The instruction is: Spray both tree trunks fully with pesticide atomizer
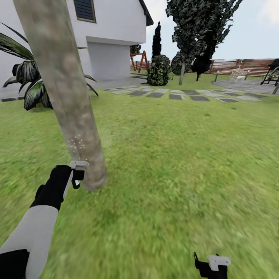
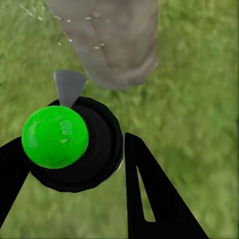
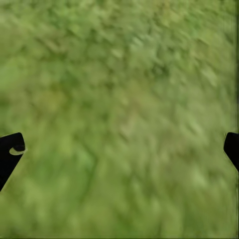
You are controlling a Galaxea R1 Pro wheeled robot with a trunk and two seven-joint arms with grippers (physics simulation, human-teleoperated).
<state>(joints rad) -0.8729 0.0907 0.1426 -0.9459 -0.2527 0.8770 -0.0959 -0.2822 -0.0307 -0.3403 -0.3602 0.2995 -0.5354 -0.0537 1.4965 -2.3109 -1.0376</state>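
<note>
Soft, fuzzy green lawn [image 1: 174, 174] is seen all around. The right gripper [image 3: 119, 149] is held low over the grass, its black fingers wide apart. The left gripper [image 1: 75, 176] is closed around the pesticide atomizer [image 2: 69, 144], a round dark bottle with a shiny green ball on it, right beside the foot of the tree [image 1: 66, 89]. The thick trunk is rough, pale and blotchy, with small white specks on it. Flat grey stepping stones [image 1: 186, 94], a white house [image 1: 112, 35] and a brown slat fence [image 1: 248, 66] are seen farther off.
</note>
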